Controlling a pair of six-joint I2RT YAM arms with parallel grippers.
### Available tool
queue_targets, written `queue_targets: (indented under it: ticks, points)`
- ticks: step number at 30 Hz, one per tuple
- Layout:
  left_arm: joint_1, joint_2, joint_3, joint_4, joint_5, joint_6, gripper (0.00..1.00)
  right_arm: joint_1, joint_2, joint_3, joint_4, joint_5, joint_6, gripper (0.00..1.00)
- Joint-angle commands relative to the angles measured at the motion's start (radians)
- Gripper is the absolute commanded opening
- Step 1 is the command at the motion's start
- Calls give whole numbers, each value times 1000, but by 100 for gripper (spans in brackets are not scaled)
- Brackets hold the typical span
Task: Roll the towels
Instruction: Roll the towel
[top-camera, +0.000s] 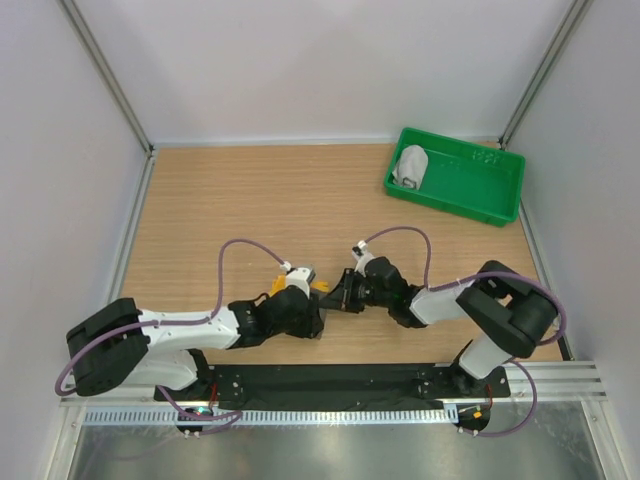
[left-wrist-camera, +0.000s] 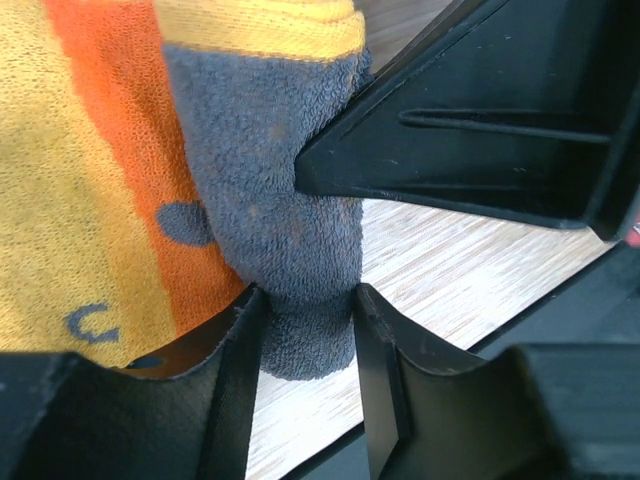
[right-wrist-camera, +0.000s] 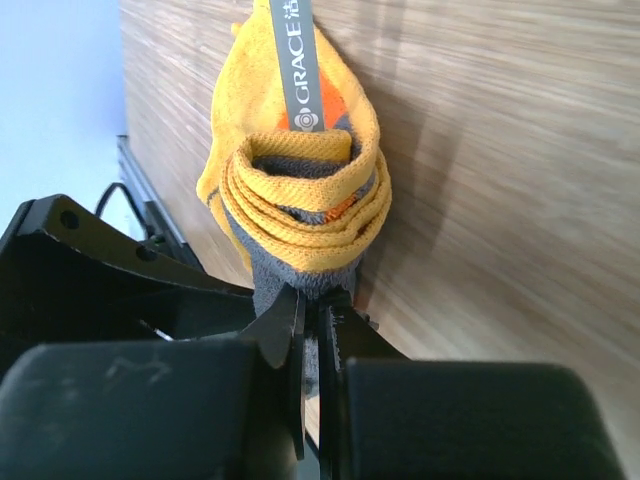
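Note:
The orange and yellow towel (top-camera: 322, 287) with grey backing is rolled up and held by my right gripper near the table's front middle. My left gripper (left-wrist-camera: 305, 340) is part open around a grey fold of it (left-wrist-camera: 270, 200). My right gripper (right-wrist-camera: 313, 305) is shut on the grey end of the roll (right-wrist-camera: 300, 190), whose yellow layers and a grey label face the camera. In the top view the two grippers meet, the left (top-camera: 312, 300) and the right (top-camera: 340, 297). The light grey towel (top-camera: 411, 166) lies rolled in the green tray (top-camera: 470, 190).
The green tray stands at the table's far right corner. White walls and metal posts enclose the table. A black rail (top-camera: 330, 380) runs along the near edge by the arm bases.

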Motion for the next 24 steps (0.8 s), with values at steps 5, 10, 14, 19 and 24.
queue_targets:
  ticks: [5,10,14,19,24]
  points:
    - [2,-10,105,-216,-90,82,45,73,-116,217,-629,199,-128,1]
    - [-14,-23,161,-326,-187,113,49,90,-82,309,-856,277,-131,1]
    - [-77,-36,245,-422,-311,122,49,92,-71,347,-935,309,-120,1]
    - [-195,-8,321,-471,-439,139,49,93,-80,399,-1014,323,-119,1]
    - [-304,105,393,-465,-514,156,51,93,-79,439,-1050,326,-125,1]
